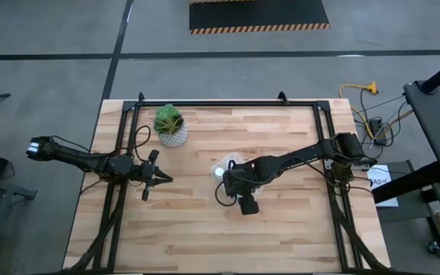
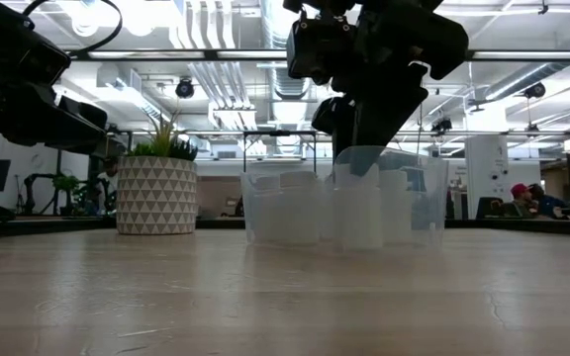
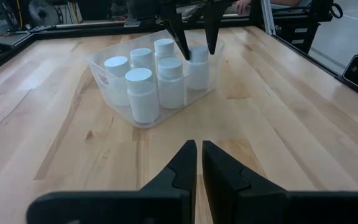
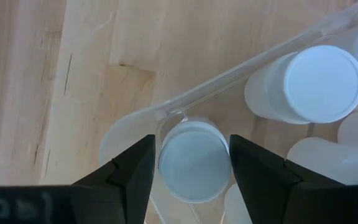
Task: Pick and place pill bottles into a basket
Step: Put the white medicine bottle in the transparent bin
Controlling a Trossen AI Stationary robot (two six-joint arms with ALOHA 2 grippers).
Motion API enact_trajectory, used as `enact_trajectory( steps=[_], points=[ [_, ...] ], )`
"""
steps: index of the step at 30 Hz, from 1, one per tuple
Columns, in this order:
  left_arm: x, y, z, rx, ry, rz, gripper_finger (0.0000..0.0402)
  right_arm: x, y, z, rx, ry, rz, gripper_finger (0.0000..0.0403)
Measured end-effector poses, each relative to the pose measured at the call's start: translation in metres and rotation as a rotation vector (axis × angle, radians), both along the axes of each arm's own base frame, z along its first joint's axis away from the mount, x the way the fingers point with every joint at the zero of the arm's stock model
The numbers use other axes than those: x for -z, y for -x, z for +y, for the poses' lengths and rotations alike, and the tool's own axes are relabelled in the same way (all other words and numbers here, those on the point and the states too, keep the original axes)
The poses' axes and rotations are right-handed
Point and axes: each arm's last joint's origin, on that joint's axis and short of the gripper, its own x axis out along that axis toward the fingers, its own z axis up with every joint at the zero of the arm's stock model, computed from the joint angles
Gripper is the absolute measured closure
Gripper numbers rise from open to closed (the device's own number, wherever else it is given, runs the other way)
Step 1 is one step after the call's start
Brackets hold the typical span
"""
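1. The surface [image 1: 281, 221] is a butcher-block top of pale wooden strips with visible grain, framed along its back and sides by black metal rails.
2. The basket [image 3: 104, 70] is a clear plastic rectangular tray with rounded corners and thin see-through walls; it sits near the middle of the surface, a little toward the back edge.
3. Six pill bottles [image 3: 143, 93] stand upright inside the basket, packed close together; each is a smooth white cylinder with a flat round white cap.
4. The right gripper [image 4: 191, 163] hangs over a corner of the basket, pointing down, its two dark fingers parted on either side of the corner bottle [image 4: 194, 162]. From the right wrist view I cannot tell whether the pads touch the cap or stand just clear of it.
5. The left gripper [image 3: 199, 163] waits above the surface toward the left edge, well apart from the basket, its dark wedge-shaped fingers drawn together with only a thin slit between them and nothing held.
6. A white plant pot [image 1: 174, 137] with a triangle pattern and spiky green leaves stands near the back edge, left of the basket.
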Motion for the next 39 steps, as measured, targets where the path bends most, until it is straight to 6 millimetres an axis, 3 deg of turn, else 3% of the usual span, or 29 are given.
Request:
enact_trajectory(
  steps=[39],
  points=[
    [-0.0003, 0.0000, 0.0000, -0.009, 0.025, -0.001, 0.0393, -0.0018, 0.0001, 0.0016, 0.010, -0.031, 0.006, 0.0196]
  ],
)
